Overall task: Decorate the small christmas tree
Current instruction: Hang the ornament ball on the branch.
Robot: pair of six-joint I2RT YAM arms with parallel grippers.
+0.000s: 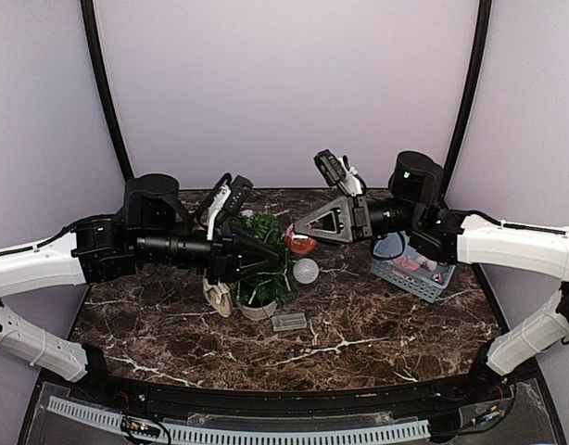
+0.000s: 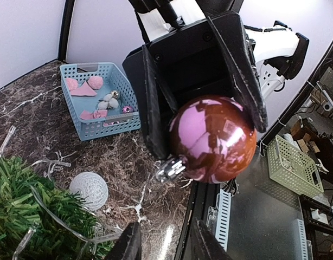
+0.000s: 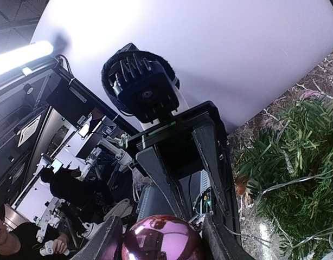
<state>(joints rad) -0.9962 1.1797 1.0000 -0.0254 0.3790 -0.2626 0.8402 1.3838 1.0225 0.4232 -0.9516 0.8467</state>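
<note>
Your dark marbled desk (image 1: 173, 343) carries everything here. Your left arm (image 1: 164, 246) reaches in from the left and your right arm (image 1: 423, 218) from the right, and they meet nose to nose just above the middle of the desk.

The small christmas tree (image 1: 271, 278) stands upright in its pale pot (image 1: 258, 311), a little left of centre. It is directly beneath your left jaws, which hide much of its crown from above. A clear wire (image 2: 52, 214) lies looped across its branches.

The blue basket (image 1: 410, 281) sits on the right side of the desk, partly under your right wrist and well apart from the tree. It holds pink pieces and a few small pale ornaments.

Your right jaws are clamped on the red bauble (image 2: 212, 138), one finger on each side. Its silver cap points towards your left jaws, and the bauble hangs in the air just beside the tree's upper right edge.

Your left jaws stand partly open with nothing between them. They face the bauble from close by but do not touch it.

A white ball (image 1: 306, 271) rests on the desk just to the right of the tree, below the bauble. A clear plastic piece (image 1: 289, 322) lies flat near the pot, on its front right.
</note>
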